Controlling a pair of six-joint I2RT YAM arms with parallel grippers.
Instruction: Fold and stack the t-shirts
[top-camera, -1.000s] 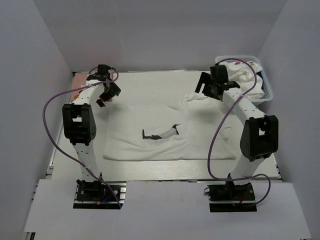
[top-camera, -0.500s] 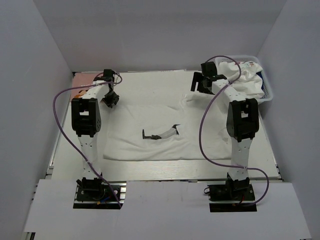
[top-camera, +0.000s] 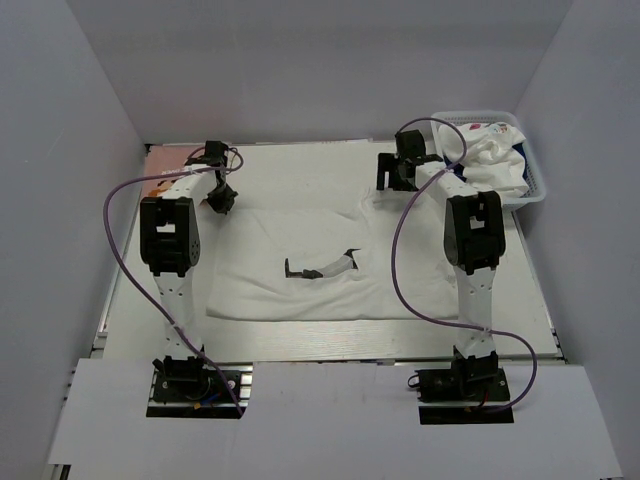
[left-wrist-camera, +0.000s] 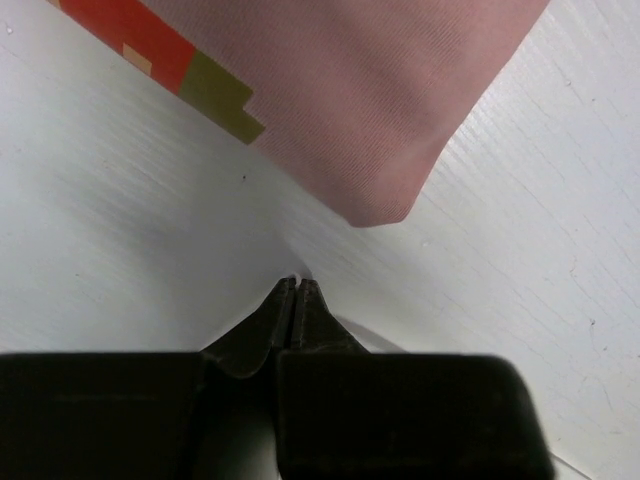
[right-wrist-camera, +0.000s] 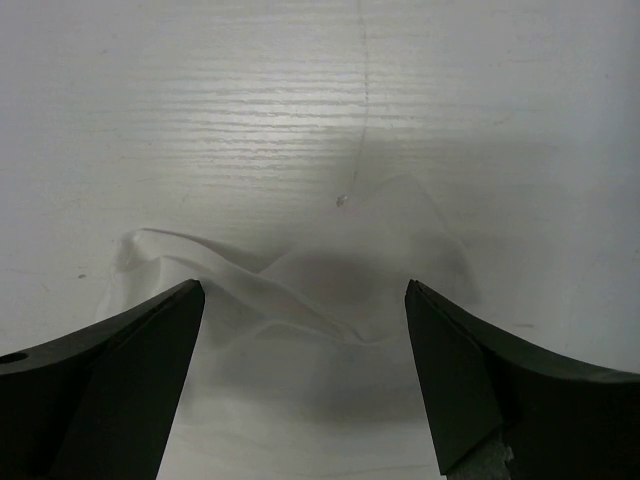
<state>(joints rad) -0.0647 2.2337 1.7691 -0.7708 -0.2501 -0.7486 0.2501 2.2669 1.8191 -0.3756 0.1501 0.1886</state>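
While left tool (left-wrist-camera: 297, 287) pinches white t-shirt (top-camera: 300, 295) corner | right tool (right-wrist-camera: 303, 287) wide apart, crumpled edge between its jaws

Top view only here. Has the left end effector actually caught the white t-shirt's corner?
Observer: The left end effector is shut, a sliver of the white t-shirt seemingly pinched at its tips.
Operator: Is the pink one caught too?
Observer: No, the pink t-shirt lies just beyond the tips, apart from them.
Operator: And the right side?
Observer: The right end effector is wide open, straddling a rumpled bit of the white t-shirt, not gripping.
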